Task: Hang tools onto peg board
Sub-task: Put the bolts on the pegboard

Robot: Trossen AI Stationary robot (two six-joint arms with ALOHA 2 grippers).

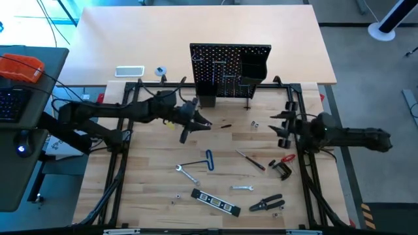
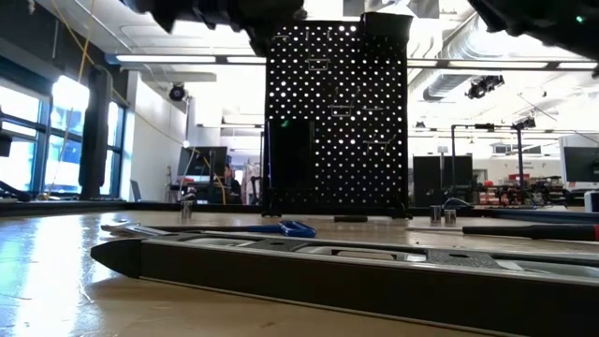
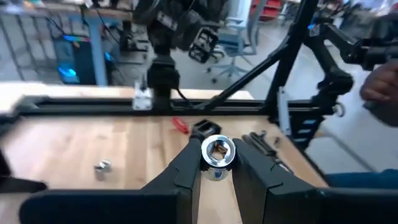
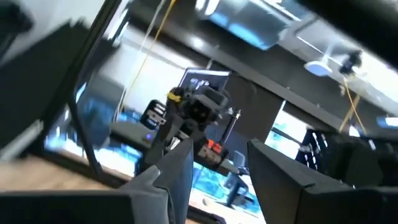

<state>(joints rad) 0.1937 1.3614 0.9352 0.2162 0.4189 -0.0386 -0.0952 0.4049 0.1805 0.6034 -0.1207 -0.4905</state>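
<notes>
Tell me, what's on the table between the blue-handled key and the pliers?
In the high view, a small silver wrench lies between the blue-handled key and the pliers.

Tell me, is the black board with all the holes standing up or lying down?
Standing up. The peg board rises straight from the table in the low view, with room lights shining through its holes.

A small, shiny chrome metal socket is seen between matt black plastic fingers. A pale, smooth wooden plank table is shown beneath a matt black perforated peg board.
</notes>
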